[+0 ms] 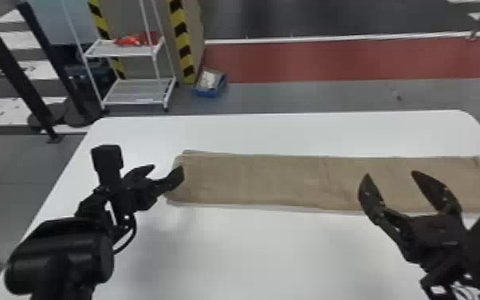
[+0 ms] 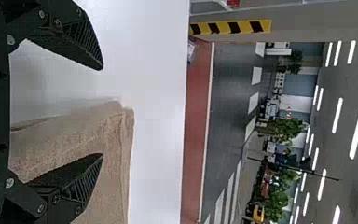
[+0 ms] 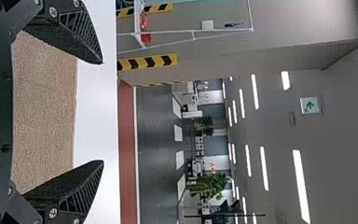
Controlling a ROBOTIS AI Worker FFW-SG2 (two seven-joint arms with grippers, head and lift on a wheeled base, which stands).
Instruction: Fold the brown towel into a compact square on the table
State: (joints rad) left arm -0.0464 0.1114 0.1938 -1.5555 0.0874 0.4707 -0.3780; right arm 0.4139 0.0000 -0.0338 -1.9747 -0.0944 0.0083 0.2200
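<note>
Gaping wide and empty, the left gripper (image 1: 167, 167) at left and right gripper (image 1: 390, 174) at right are hovering as the brown towel (image 1: 275, 179), stretching centre to right, is seemingly needing all layers pinched together.

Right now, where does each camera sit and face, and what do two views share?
Head view: on the head, facing forward and down at the brown towel; left gripper and right gripper show.
Left wrist view: on that wrist, facing over the towel; two fingers show.
Right wrist view: on that wrist, likewise; two fingers show.
Both wrist views share the red floor strip.
</note>
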